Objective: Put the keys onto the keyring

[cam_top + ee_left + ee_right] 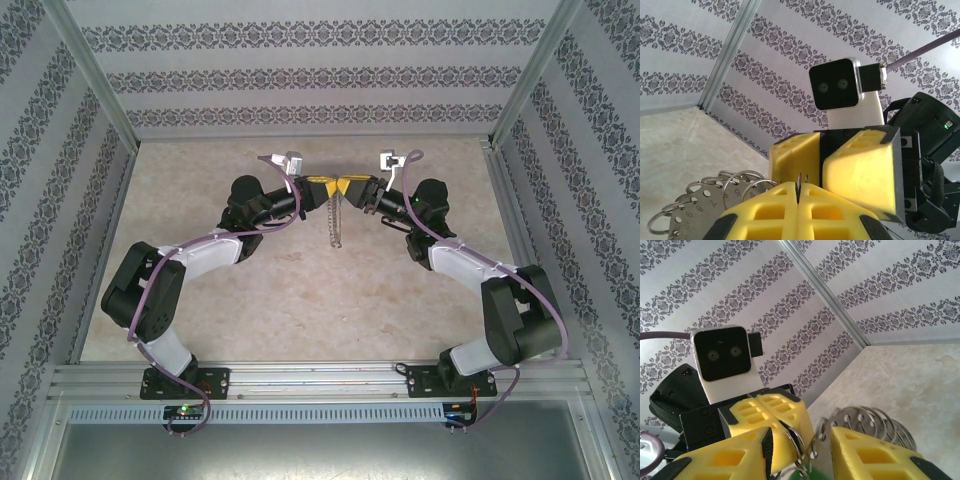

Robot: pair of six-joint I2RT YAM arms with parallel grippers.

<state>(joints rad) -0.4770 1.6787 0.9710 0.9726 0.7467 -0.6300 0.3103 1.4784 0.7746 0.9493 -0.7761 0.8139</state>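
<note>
Both grippers meet tip to tip above the middle of the table. My left gripper (320, 186) (800, 186) is shut on the thin grey wire of the keyring (799, 179) (800, 436). A row of metal tags with small rings hangs down from it. My right gripper (350, 187) (805, 437) faces it with its jaws part way closed. The green head of the keys (802, 475) fills the gap between them at the frame's bottom edge, right against the ring wire. The key's shank is hidden.
A bunch of small rings and punched metal tags (710, 200) (867, 422) hangs beside the jaws. Patterned walls (320, 75) and aluminium posts (95, 75) enclose the beige table (300, 310). The arm bases sit on the near rail (320, 380).
</note>
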